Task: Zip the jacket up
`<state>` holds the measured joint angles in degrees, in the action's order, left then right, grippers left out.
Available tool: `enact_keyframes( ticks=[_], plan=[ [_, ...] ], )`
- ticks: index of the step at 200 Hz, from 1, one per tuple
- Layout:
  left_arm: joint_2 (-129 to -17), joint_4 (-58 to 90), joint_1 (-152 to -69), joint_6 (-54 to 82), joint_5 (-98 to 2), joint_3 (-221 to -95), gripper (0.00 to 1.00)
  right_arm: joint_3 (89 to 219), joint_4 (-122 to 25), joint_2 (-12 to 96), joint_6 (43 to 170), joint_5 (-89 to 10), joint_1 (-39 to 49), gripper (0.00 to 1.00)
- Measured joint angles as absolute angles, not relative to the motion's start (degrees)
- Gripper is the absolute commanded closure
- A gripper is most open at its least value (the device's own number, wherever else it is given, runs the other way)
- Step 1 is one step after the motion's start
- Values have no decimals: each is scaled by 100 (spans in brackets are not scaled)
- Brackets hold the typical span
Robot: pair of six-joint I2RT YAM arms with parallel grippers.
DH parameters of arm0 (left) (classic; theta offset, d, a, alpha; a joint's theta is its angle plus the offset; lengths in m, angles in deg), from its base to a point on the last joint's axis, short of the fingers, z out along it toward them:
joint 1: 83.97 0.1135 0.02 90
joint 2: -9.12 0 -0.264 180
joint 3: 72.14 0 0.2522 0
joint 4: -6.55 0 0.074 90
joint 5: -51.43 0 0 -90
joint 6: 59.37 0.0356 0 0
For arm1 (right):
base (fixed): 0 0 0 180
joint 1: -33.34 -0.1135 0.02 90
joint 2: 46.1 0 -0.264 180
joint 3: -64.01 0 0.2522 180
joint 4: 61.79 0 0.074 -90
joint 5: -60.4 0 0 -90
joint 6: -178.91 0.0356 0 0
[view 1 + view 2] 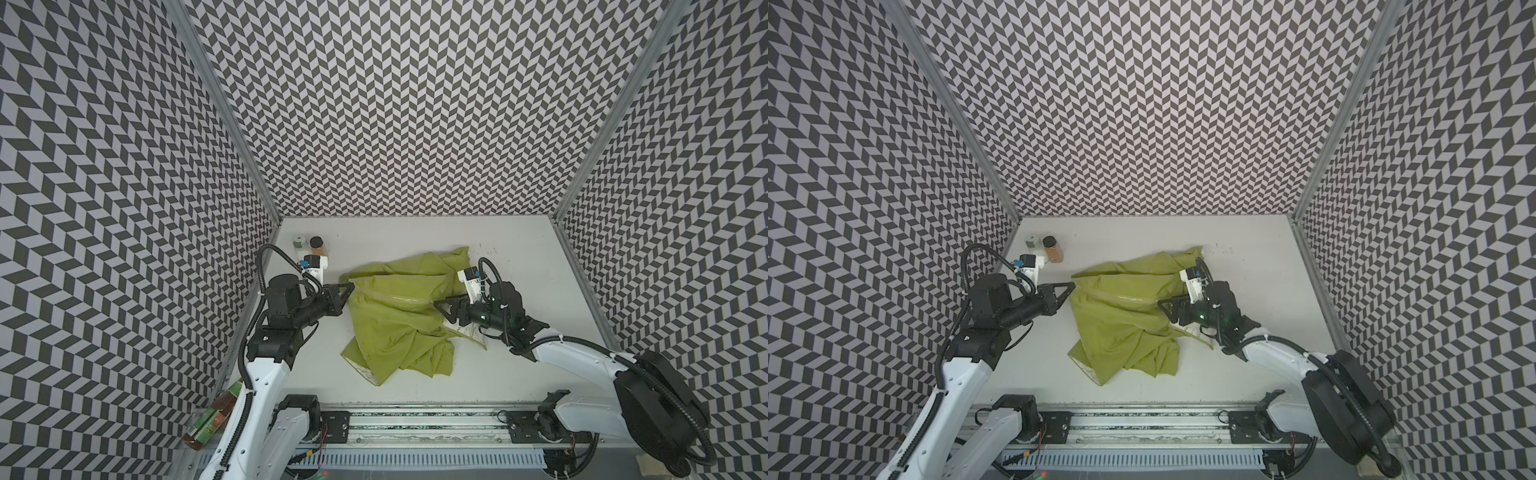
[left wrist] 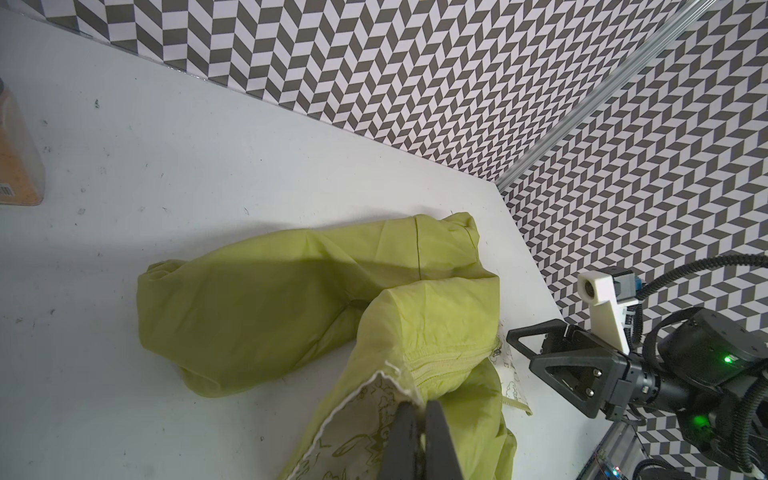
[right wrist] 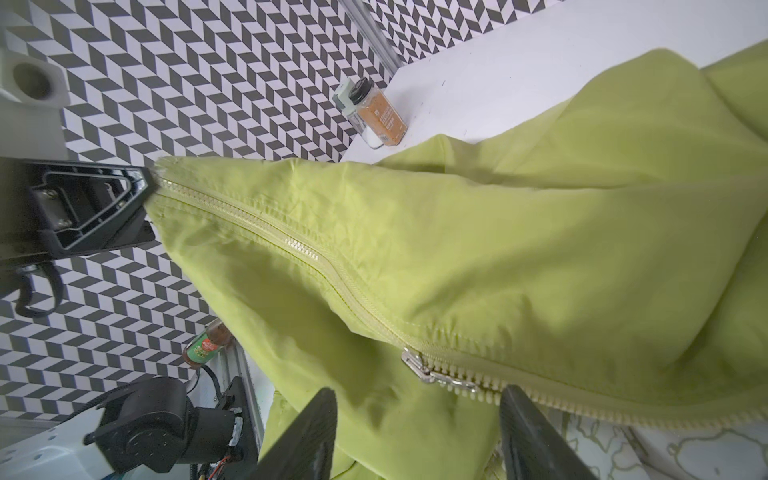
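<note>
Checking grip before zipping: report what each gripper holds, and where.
Left gripper pinches the jacket at the zipper's end. Right gripper holds nothing; its open jaws sit by the zipper slider.

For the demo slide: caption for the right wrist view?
Left claw grips the jacket by its zipped end; open right claw poised at the silver zipper slider.

We looked into a robotics lab's test cell, where walls (image 1: 415,104) papered in a black-and-white chevron pattern, joined by bare aluminium posts (image 1: 222,108), boxed in a scuffed white table (image 1: 478,382). Two white-and-black robot arms (image 1: 582,353), trailing corrugated cable and showing a green status light (image 2: 727,358), rose from a metal rail (image 1: 415,428) along the front edge. Spice jars (image 1: 316,246) stood in a far corner as props.
</note>
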<state>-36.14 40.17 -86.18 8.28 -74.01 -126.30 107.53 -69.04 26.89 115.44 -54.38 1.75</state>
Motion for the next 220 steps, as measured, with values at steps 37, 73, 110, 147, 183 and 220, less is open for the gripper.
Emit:
enact_keyframes(
  ticks=[37, 73, 110, 147, 183, 220],
  plan=[
    [-3614, 4010, -8612, 808, -7403, -12609, 100, 10768, -7090, 2991, 11463, -5615, 175, 46],
    [-3614, 4010, -8590, 806, -7427, -12585, 100, 10773, -7232, 3364, 11443, -5783, 175, 47],
    [-3614, 4008, -8579, 804, -7443, -12530, 100, 10773, -7475, 3443, 11491, -5899, 175, 41],
    [-3625, 4010, -8555, 804, -7449, -12528, 100, 10773, -7669, 3684, 11498, -5945, 149, 42],
    [-3631, 4012, -8542, 804, -7447, -12528, 100, 10703, -7805, 3806, 11607, -5945, 87, 43],
    [-3694, 4012, -8527, 806, -7445, -12528, 100, 10421, -7918, 3810, 11823, -5772, -39, 43]
  ],
)
